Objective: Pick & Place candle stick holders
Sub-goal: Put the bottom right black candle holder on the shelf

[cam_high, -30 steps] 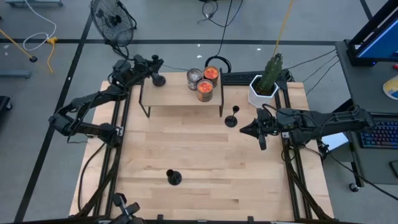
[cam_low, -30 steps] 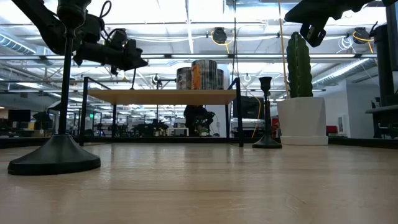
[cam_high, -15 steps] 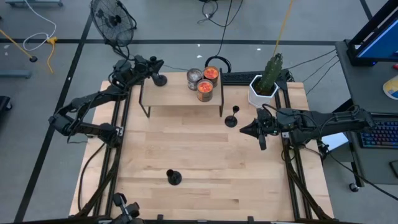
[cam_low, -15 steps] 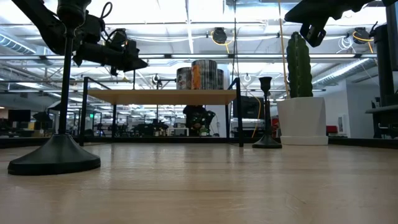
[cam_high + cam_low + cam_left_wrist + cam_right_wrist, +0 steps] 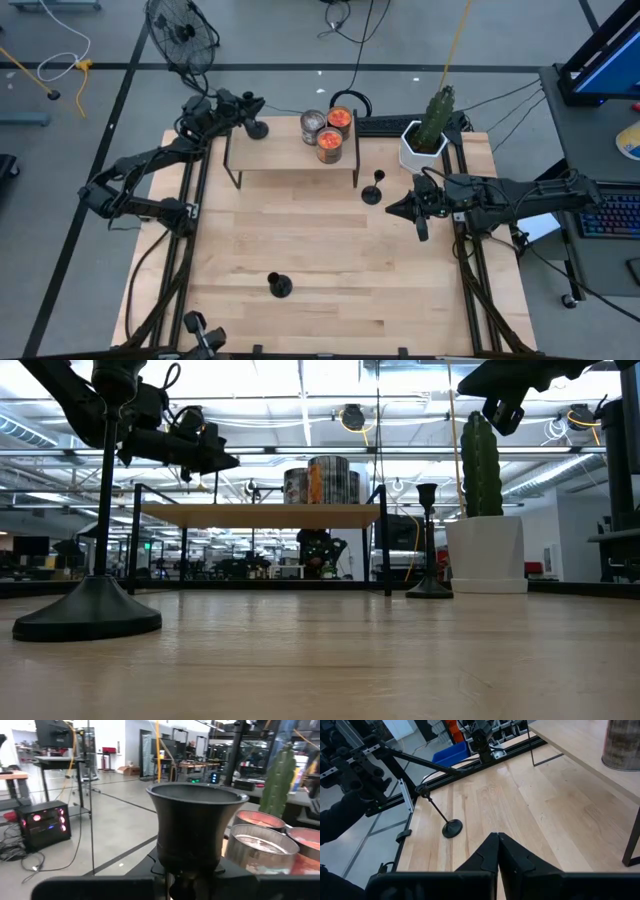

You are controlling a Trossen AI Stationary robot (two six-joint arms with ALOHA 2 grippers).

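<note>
One black candle stick holder [image 5: 257, 129] stands with its round base on the left end of the small wooden shelf [image 5: 290, 150]. Its cup top [image 5: 195, 820] fills my left wrist view. My left gripper [image 5: 247, 104] reaches level to the stem just under that cup, and I cannot tell whether it touches. A second holder [image 5: 372, 191] stands on the table just right of the shelf. A third [image 5: 279, 286] stands near the front edge. My right gripper [image 5: 416, 217] hangs shut and empty above the table's right side.
Three metal cans [image 5: 328, 133] sit on the shelf's right half. A cactus in a white pot [image 5: 425, 140] stands at the far right corner. Bare wooden tabletop [image 5: 320, 250] lies between the two holders that stand on the table.
</note>
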